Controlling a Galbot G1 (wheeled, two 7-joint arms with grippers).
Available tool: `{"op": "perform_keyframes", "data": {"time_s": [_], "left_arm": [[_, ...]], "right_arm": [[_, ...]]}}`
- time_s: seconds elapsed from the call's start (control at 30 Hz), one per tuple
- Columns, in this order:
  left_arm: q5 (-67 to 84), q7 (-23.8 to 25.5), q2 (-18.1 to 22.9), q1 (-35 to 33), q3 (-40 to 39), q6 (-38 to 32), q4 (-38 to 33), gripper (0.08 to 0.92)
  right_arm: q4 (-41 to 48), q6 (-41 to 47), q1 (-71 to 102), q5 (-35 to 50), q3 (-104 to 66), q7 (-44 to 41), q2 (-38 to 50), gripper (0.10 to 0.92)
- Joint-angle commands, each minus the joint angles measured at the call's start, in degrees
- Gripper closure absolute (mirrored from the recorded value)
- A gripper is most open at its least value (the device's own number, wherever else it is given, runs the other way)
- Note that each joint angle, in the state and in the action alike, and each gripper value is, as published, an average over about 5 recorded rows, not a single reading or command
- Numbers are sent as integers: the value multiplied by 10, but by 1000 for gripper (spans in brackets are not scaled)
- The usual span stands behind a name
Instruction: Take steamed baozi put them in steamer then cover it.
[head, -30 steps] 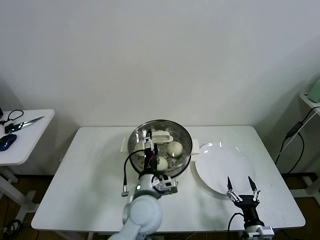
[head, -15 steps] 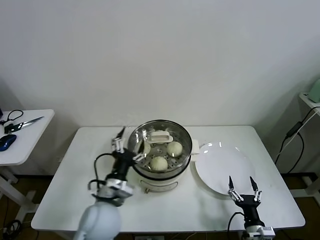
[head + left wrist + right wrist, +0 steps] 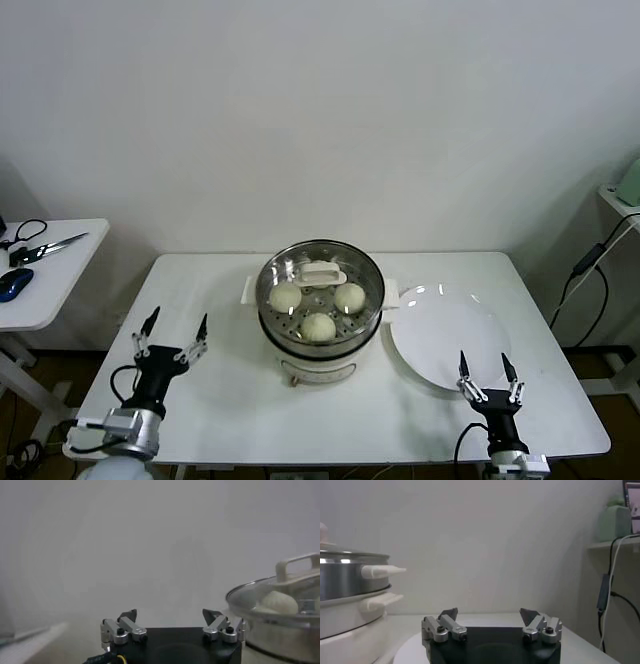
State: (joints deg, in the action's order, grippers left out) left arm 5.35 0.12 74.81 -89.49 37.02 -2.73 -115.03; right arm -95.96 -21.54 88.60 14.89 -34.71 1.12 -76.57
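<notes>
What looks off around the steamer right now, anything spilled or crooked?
Nothing stands out. The cover sits level on the steamer, with three baozi visible under the glass. The white plate beside it is bare. Left gripper and right gripper hang near the table's front edge, jaws open.

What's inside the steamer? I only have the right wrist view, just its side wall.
Observer: The head view shows three baozi on the tray inside the steamer. A fourth could be hidden under the lid handle; I can't tell.
Operator: Lid on?
Observer: Yes. The glass cover sits on the rim, white handle on top.
Operator: Where's the left gripper?
Observer: The left gripper is open and empty over the table, to the steamer's left and clear of it. The right gripper is open at the near edge of the plate.
</notes>
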Motion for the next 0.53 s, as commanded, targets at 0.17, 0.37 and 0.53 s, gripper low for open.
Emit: {"op": "perform_keyframes", "data": {"time_s": [0.17,0.37,0.53], "left_arm": [[150,-2,-13,-53,59,-83,59,177],[127,-1,8,-57,10,-115,98,177],[124,2,11,-61,-2,-116,98,177]], "right_arm": [[4,-7,-1,3,-1,-3,-1,203],[4,-9,0,5,-2,-2,3,203],[5,-11,0,6,-2,-1,4,203]]}}
